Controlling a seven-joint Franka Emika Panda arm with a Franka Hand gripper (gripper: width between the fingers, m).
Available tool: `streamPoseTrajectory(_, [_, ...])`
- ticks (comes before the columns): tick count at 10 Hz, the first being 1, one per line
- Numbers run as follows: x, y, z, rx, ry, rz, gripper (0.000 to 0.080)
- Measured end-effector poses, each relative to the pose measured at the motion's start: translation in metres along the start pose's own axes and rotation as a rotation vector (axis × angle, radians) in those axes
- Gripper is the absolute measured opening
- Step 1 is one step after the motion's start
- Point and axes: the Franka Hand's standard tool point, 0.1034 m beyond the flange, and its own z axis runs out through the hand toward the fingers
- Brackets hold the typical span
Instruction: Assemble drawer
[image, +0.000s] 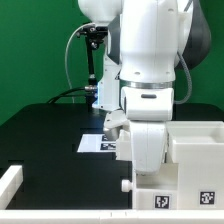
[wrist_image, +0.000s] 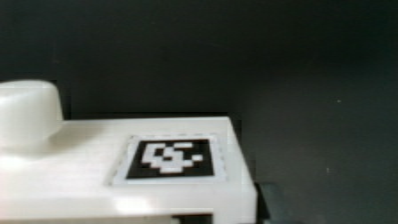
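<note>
Black, matt tabletop (image: 50, 125) offered open room across the exterior view's left and centre. Only a long thin white bar (image: 10, 182) sat at the near edge on that left side. The flat white marker board (image: 100, 144) lay mid-table, well apart from the bar. A plain green backdrop (image: 40, 50) closed off the far side.

The exterior view's right was crowded. The glossy white plastic, box-shaped drawer casing (image: 190, 165) stood at the near right corner, cut off by the frame on the right and at the bottom. The bulky white arm (image: 150, 50) stood over its left end.

Casing walls were smooth, straight-edged and reflective, with an open hollow at the top. Two small black-and-white square tags (image: 152, 200) showed on the face nearest the camera, and a short rounded white peg (image: 125, 185) stood out at that face's left edge. The wrist view showed one such tag flat on the same glossy white plastic, with a rounded white knob (wrist_image: 27, 112) near it and dark tabletop beyond the crisp edge; focus was soft.

The gripper (image: 143, 165) sat low against the casing's left end. Its fingertips were hidden in both views, so whether it was wide, narrow or holding anything could not be told.
</note>
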Motion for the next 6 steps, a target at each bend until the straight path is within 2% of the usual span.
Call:
streamPoseTrajectory(1, [0.0,-0.001,-0.002,0.009,-0.002,0.001,0.0118])
streamPoseTrajectory(2, [-0.001,0.0,-0.01,0.033,-0.009,0.001,0.0356])
streamPoseTrajectory(3, [-0.004,0.002,-0.02,0.052,-0.015,0.004,0.0356])
streamPoseTrajectory(4, [-0.007,0.004,-0.029,0.066,-0.019,0.007,0.0528])
streamPoseTrajectory(5, [-0.015,0.007,-0.04,0.075,-0.02,-0.004,0.0528])
streamPoseTrajectory(6, [-0.029,0.011,-0.043,0.067,-0.019,-0.008,0.0612])
